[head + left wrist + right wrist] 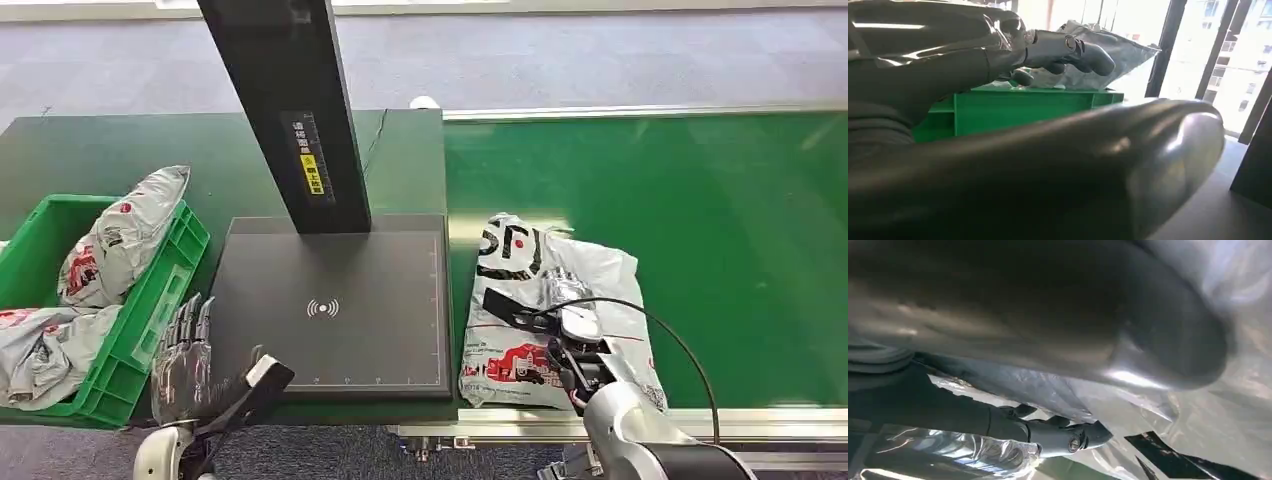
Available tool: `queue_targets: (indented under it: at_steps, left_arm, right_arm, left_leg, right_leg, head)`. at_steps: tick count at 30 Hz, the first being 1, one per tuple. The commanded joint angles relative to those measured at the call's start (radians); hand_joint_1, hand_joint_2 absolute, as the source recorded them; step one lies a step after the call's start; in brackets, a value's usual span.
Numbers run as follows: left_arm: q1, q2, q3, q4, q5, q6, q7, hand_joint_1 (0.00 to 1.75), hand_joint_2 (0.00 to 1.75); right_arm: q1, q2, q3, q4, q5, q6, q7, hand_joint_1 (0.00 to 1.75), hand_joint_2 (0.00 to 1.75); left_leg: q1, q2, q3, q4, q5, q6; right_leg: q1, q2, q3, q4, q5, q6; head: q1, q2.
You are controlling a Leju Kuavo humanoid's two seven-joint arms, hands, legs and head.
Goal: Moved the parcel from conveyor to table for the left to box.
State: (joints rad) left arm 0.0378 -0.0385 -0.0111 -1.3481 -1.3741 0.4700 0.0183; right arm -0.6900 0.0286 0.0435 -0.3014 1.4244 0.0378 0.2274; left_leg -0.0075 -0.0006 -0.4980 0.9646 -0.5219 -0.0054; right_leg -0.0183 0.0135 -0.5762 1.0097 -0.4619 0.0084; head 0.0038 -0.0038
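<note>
On the left, green crate (150, 300) with grey parcels (120, 240) inside. Just beside it, left hand (185, 355) over the tabletop (90, 150) edge, fingers (190, 315) straight and apart, holding nothing. In the middle, black scanner plate (330, 310). On the right, parcel (590, 280) lying on the green conveyor (700, 200), right hand (570, 335) resting on it; grip cannot be told.

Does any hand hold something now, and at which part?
The left hand holds nothing. The right hand rests on the parcel's middle; a grip cannot be told.
</note>
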Motion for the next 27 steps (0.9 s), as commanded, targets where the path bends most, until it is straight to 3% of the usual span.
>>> queue_targets:
  at_steps: [1,20,21,27]
  left_arm:
    - [0.007,0.025,-0.009,0.006,0.01,-0.021,-0.002,0.0,0.0]
    - [0.034,0.018,0.008,-0.026,0.004,-0.034,-0.001,0.0,0.0]
    - [0.035,0.017,0.008,-0.025,0.003,-0.033,-0.002,0.0,0.0]
    - [0.038,0.017,0.008,-0.028,0.0,-0.033,-0.005,0.0,0.0]
  right_arm:
    - [-0.029,-0.003,0.062,0.081,0.054,0.046,0.02,0.0,0.0]
    - [-0.031,0.019,0.047,0.072,0.043,-0.007,-0.035,0.0,0.0]
    - [-0.026,0.018,0.048,0.07,0.044,-0.016,-0.034,0.0,1.75]
    - [-0.021,0.018,0.051,0.066,0.046,-0.037,-0.055,0.0,1.75]
  left_leg:
    - [0.001,-0.001,0.001,-0.001,0.0,-0.001]
    - [0.001,0.0,0.001,-0.001,0.0,-0.001]
    - [0.001,0.0,0.001,-0.001,0.0,-0.001]
    - [0.001,-0.001,0.001,-0.001,0.0,-0.001]
  right_leg:
    - [0.001,-0.002,0.001,-0.001,0.0,-0.001]
    - [0.001,-0.001,0.002,-0.002,0.0,-0.001]
    - [0.001,-0.001,0.002,-0.001,0.0,-0.001]
    - [0.001,-0.002,0.003,-0.002,0.0,-0.001]
  head:
    - [0.0,0.0]
    - [0.0,0.0]
    - [0.0,0.0]
    - [0.0,0.0]
